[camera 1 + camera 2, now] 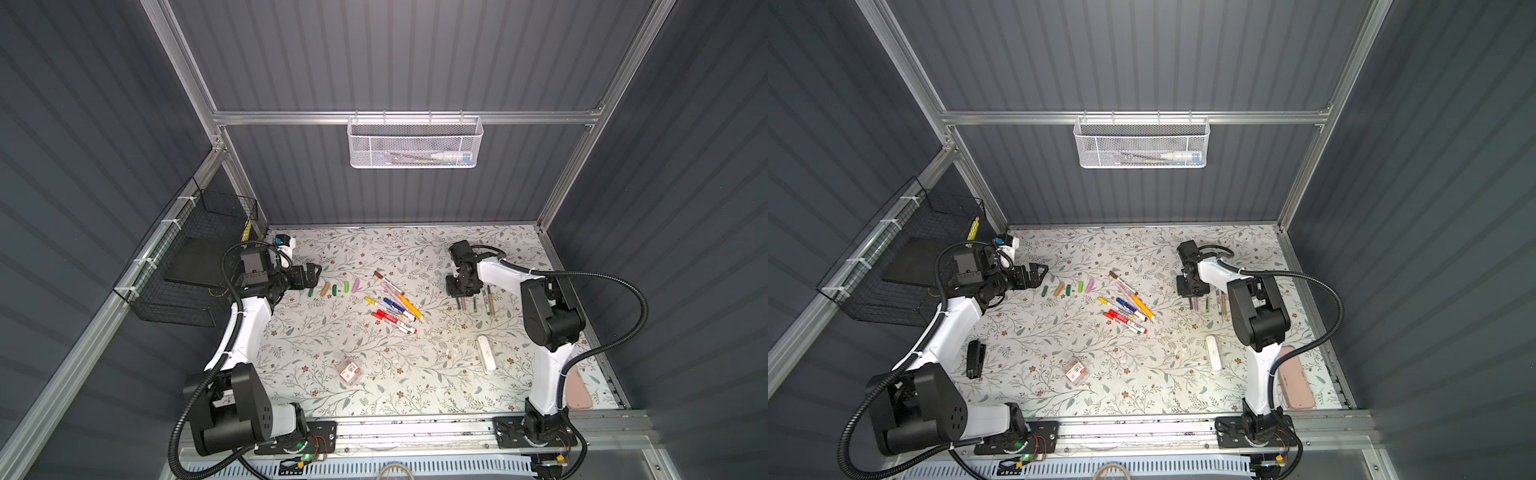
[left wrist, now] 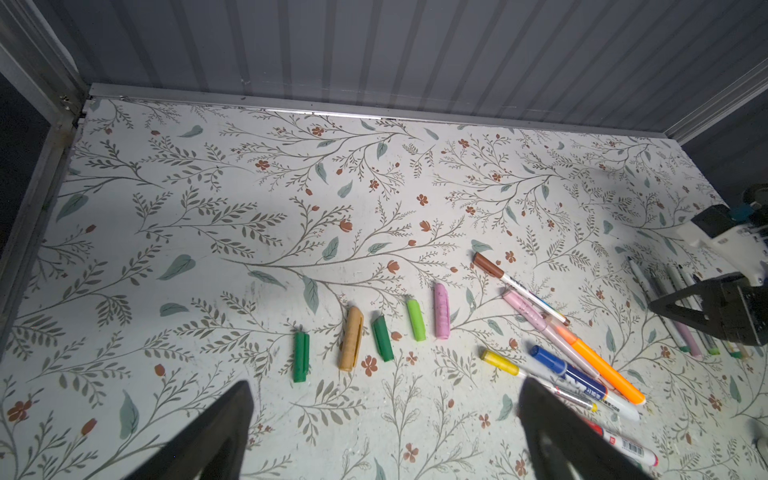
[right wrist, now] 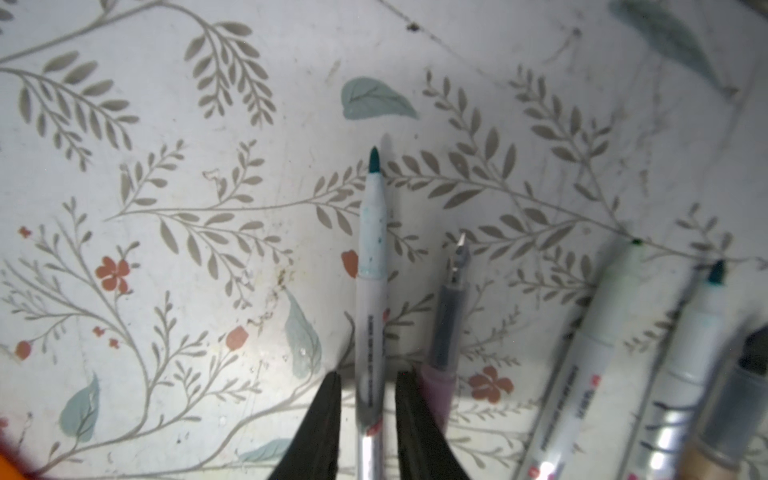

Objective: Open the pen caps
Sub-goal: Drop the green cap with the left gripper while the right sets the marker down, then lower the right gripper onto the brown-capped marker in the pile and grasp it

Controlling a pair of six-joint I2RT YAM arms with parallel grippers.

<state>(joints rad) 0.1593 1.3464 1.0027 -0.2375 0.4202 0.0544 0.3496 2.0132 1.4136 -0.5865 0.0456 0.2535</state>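
Mostly the floral table (image 1: 374, 257) lies bare: the rear strip under the back wall and the front half hold little, and the clutter sits in a band across the middle. Grey ribbed walls and aluminium rails close three sides. A white mesh basket (image 1: 415, 143) hangs on the rear rail, well above the work, and a black wire basket (image 1: 187, 266) hangs off the left rail behind the left arm. Five loose caps (image 2: 382, 338) lie in a row left of centre: two dark green, one tan, one light green, one pink, each apart from its neighbour. Just right of them a heap of capped pens (image 1: 395, 305) crosses over itself, with brown, pink, orange, blue, yellow and red caps on. Farther right, uncapped pens (image 1: 484, 301) lie side by side. A white case (image 1: 486, 354) and a small clear box (image 1: 348, 370) sit nearer the front, and a pink case (image 1: 1296, 378) lies along the right edge. The left gripper (image 1: 312, 274) hangs well above the table, slanting down toward the cap row's left end, jaws spread wide, holding nothing. The right arm folds over so the right gripper (image 3: 365, 376) points down at the uncapped row. Its jaws stand narrowly apart on either side of a teal-tipped pen (image 3: 371, 232), with a thin gap showing on each side.
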